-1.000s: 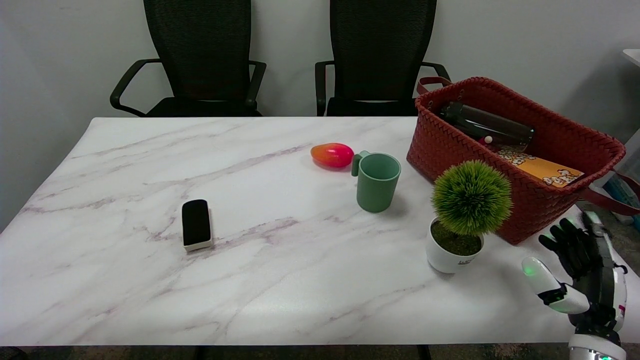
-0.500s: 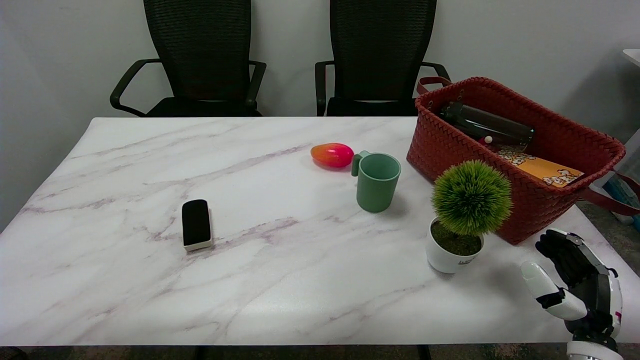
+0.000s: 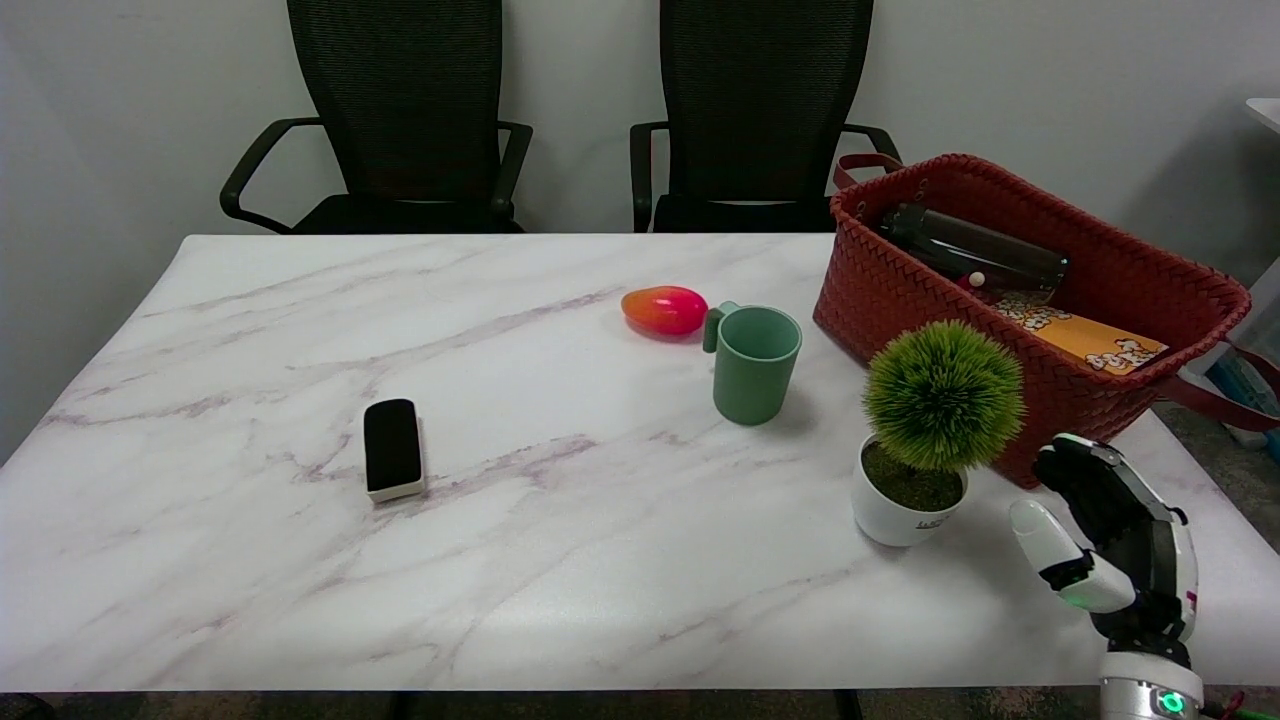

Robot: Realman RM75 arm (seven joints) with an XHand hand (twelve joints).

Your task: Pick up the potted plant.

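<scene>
Robot hand (image 3: pixel 1100 540): positioned over the near right corner of the tabletop (image 3: pixel 560 560), fingers close together, thumb extended toward the left, nothing held. It stands just beside the potted plant (image 3: pixel 925 440) on that item's right, with a visible gap between them; no contact.

Potted plant: upright on the tabletop near the right edge, in a small white pot, with a round green tuft above. It stands directly in front of the red woven basket (image 3: pixel 1120 400); whether the foliage touches the basket wall cannot be determined.

Red woven basket: occupies the far right corner area of the tabletop. Contents visible: a dark bottle (image 3: pixel 975 250) lying on its side and an orange packet (image 3: pixel 1085 335).

Green mug (image 3: pixel 755 365): upright, toward the middle of the tabletop, left of the plant and apart from it. A red-orange mango-shaped object (image 3: pixel 665 310) lies just behind the mug's handle.

Black eraser block (image 3: pixel 392 448): lies flat toward the left half of the tabletop, well apart from everything else.

Two black office chairs (image 3: pixel 400 120) stand behind the far edge.
</scene>
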